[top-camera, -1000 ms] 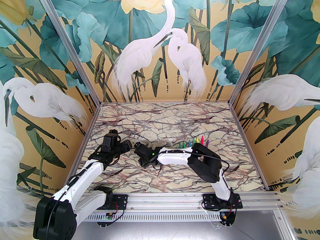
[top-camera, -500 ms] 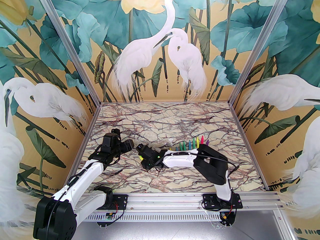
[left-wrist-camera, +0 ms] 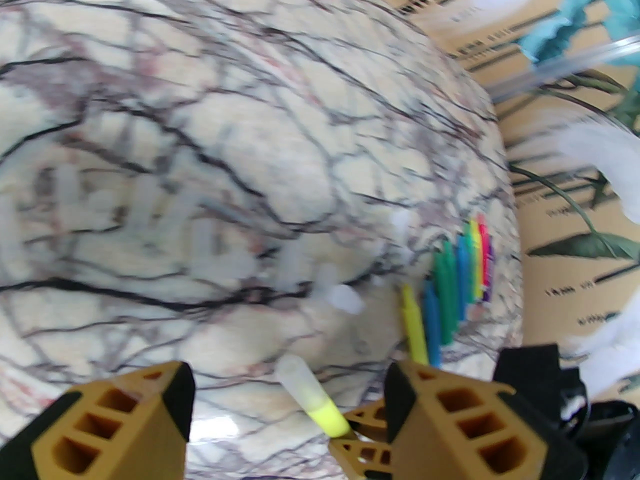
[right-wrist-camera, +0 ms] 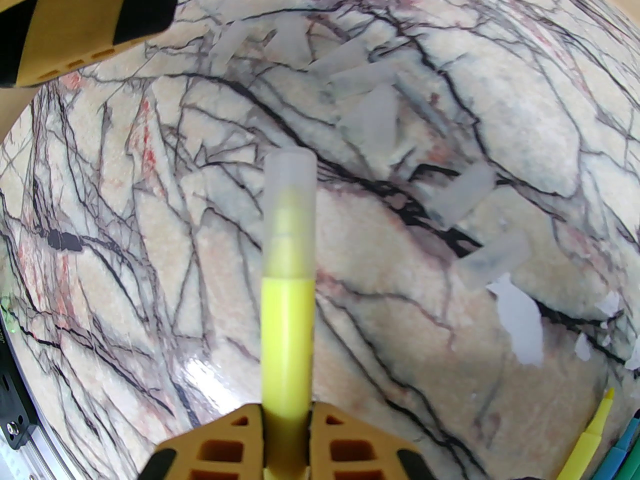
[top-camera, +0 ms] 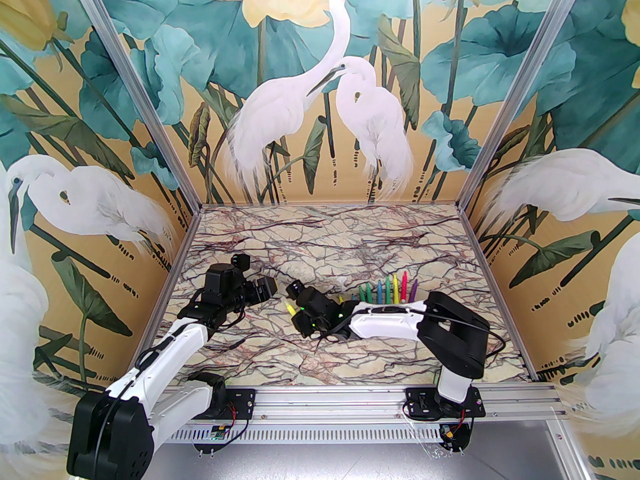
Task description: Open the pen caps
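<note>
Right gripper (right-wrist-camera: 286,413) pinches the yellow pen (right-wrist-camera: 287,333), its clear cap (right-wrist-camera: 290,208) plain at the wrist, indistinct overhead.

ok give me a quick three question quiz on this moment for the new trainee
1. True or false: the yellow pen held in the right gripper has its clear cap on.
2. What is the left gripper doing? A) clamped shut on the cap B) open, with nothing between its fingers C) resting shut on the table
3. Fill in: the row of pens lying beside the right arm have their tips ____ (capped or bare).

Key: 1 true; 2 B; 3 bare.
</note>
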